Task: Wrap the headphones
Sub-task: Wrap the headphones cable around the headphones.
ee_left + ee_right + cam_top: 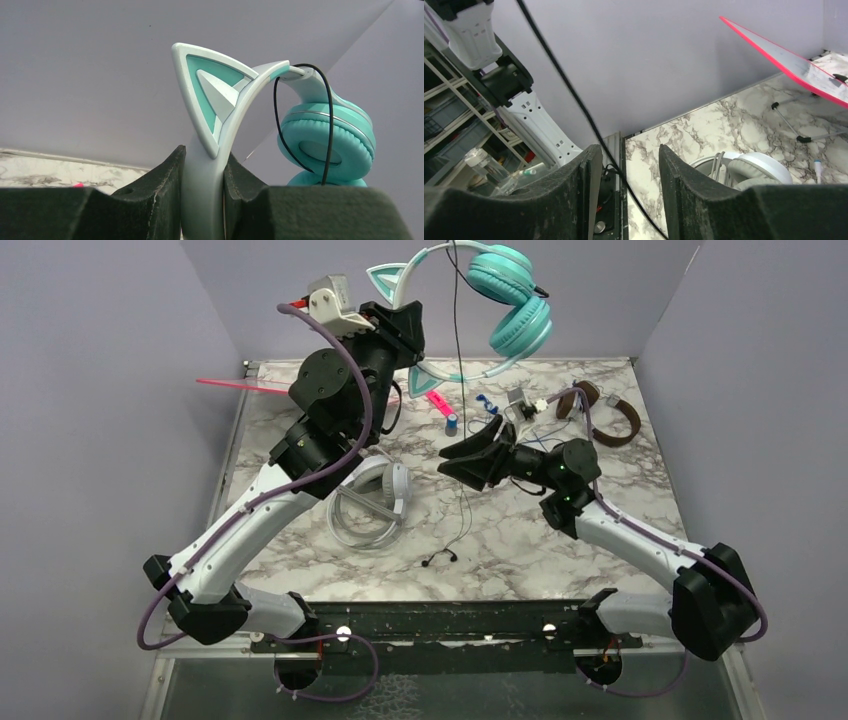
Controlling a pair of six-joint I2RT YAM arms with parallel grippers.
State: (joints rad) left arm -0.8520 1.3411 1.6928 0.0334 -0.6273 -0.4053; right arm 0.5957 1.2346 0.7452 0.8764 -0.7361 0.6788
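- Plain lilac-grey walls (pixel 120 390) close in the workspace on the left, the back and the right.
- The table (pixel 560 550) has a white marble-pattern top with grey veins. A dark rail runs along its near edge, where both arms are bolted.
- The left gripper (pixel 405 335) is raised high by the back wall. Its jaws are clamped on the pale headband of the teal headphones (pixel 515 300), just below one cat ear (pixel 205 95).
- The teal set is well clear of the table. Its two padded cups lie up and to the right of that gripper, one against the other.
- Its black cord (pixel 458 340) loops over the headband and drops straight down to the marble. A pair of black earbuds rests towards the near edge of the table.
- The right gripper (pixel 468 453) hovers well above the middle of the table, pointing left. Its jaws stand apart, holding nothing.
- In the right wrist view the cord (pixel 574 95) runs down through the gap between them. I cannot tell if it touches a pad.
- The white-grey headphones (pixel 385 490) lie flat under the left arm, with their pale cable wrapped around them.
- The brown headphones (pixel 610 415) lie at the far right, well away from both grippers.
- A thin pink strip (pixel 240 386) sticks out at the far left edge.
- A small pink item (pixel 437 400) and a blue bit (pixel 487 402) sit near the back.
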